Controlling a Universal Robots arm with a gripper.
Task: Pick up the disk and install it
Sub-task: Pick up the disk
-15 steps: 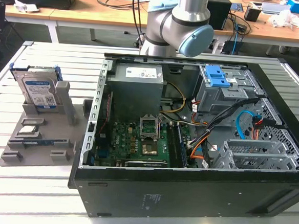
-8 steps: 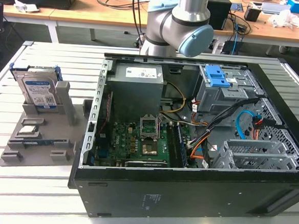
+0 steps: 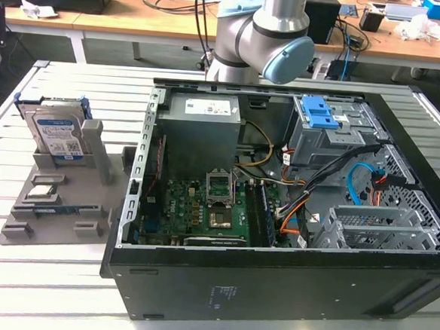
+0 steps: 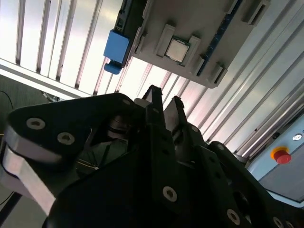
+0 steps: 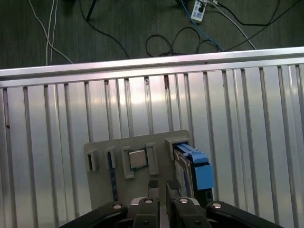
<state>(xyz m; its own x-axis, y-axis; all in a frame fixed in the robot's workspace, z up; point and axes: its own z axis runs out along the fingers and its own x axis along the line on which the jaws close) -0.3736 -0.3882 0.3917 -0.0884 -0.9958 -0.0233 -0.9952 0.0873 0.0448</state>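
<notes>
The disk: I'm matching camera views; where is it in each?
Exterior view: disk upright in the grey holder, exterior view's left.
First wrist view: disk edge-on at the holder's end, near the chip.
Second wrist view: disk blue-framed edge at the holder's end.
Shared landmark: the chip.

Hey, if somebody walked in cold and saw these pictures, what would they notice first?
The big open computer case dominates the exterior view, boards and cables bare, with the arm beyond it. At the exterior view's left the disk stands upright in a grey holder. In the first wrist view the gripper points down toward that holder and the disk's blue frame.
</notes>
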